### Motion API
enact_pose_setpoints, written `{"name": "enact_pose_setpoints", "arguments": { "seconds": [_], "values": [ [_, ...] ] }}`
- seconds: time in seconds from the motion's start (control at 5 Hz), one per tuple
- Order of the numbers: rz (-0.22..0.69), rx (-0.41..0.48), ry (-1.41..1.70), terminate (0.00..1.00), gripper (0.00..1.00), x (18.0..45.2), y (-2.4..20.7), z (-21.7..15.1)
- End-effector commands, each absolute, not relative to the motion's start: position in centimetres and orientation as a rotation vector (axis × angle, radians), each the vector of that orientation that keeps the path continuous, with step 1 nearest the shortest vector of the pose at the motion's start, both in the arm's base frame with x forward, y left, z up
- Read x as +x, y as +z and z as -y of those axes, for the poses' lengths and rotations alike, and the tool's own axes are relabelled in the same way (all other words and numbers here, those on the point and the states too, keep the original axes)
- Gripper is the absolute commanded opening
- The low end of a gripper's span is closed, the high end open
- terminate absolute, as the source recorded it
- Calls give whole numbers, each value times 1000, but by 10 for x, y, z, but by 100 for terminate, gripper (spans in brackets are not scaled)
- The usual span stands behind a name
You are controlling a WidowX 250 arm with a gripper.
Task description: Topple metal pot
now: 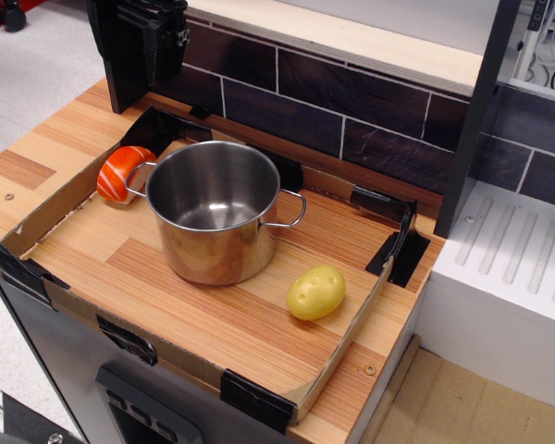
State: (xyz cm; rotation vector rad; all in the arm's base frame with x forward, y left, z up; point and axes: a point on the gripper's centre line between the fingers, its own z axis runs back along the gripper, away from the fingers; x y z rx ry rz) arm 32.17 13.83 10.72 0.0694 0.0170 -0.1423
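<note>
The metal pot (213,217) stands upright in the middle of the wooden counter. It is shiny steel, has no lid, is empty, and has a thin wire loop handle on each side. My gripper (153,51) is a black shape at the top left, raised above the back left corner and well apart from the pot. Its fingers blend into one dark mass, so I cannot tell whether they are open or shut. Nothing shows in them.
A yellow potato (315,292) lies to the front right of the pot. An orange-and-white striped object (120,174) touches the pot's left handle. A low cardboard rim with black tape (347,342) borders the counter. A dark tiled wall (351,120) is behind; a white drainer (518,259) is right.
</note>
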Motion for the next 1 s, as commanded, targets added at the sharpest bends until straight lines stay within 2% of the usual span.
{"name": "enact_pose_setpoints", "arguments": {
  "seconds": [0.0, 0.2, 0.4, 0.6, 0.8],
  "values": [
    [-17, 69, -142, 0, 100, 322, 107, -138],
    [13, 23, -209, 0, 100, 313, 126, -129],
    [20, -24, -402, 0, 100, 297, 139, -112],
    [64, -43, -562, 0, 100, 279, 149, -103],
    [61, -38, -660, 0, 100, 264, 145, -90]
  ]
}}
